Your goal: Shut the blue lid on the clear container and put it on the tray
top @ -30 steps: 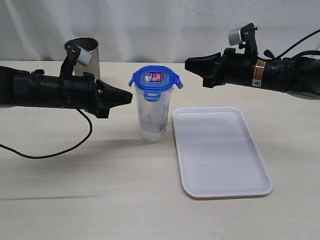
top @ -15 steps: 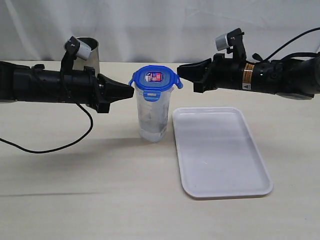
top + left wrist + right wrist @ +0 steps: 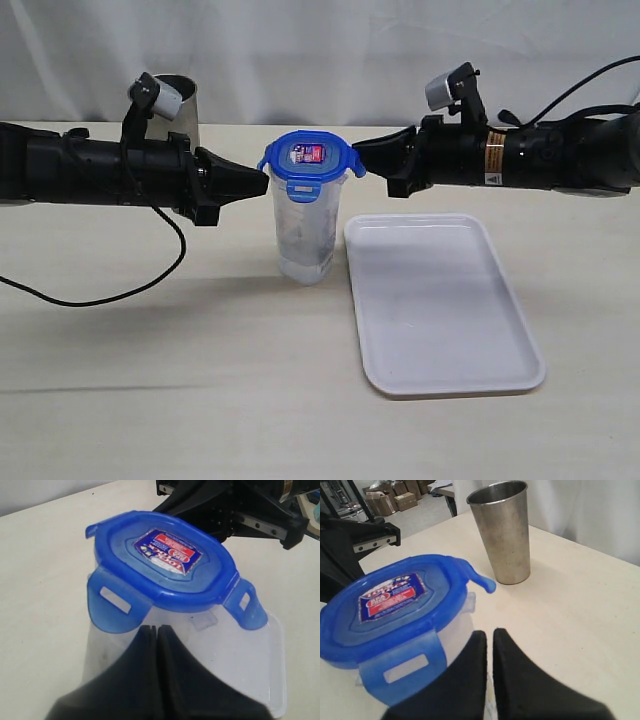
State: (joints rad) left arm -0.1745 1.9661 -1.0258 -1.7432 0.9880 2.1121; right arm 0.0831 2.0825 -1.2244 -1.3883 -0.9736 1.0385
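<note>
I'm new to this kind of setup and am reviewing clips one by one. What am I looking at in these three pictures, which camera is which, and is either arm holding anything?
This is a robot with two black arms, each ending in a two-finger gripper. The wide picture comes from a camera off the arms. The other two come from a camera on each wrist. On the table are a clear container with a blue lid on top, a white tray beside it, and a steel tumbler behind. The left gripper and right gripper point at the lid from opposite sides, both shut and holding nothing. The lid's side flaps stick outward, apparently unlatched.
</note>
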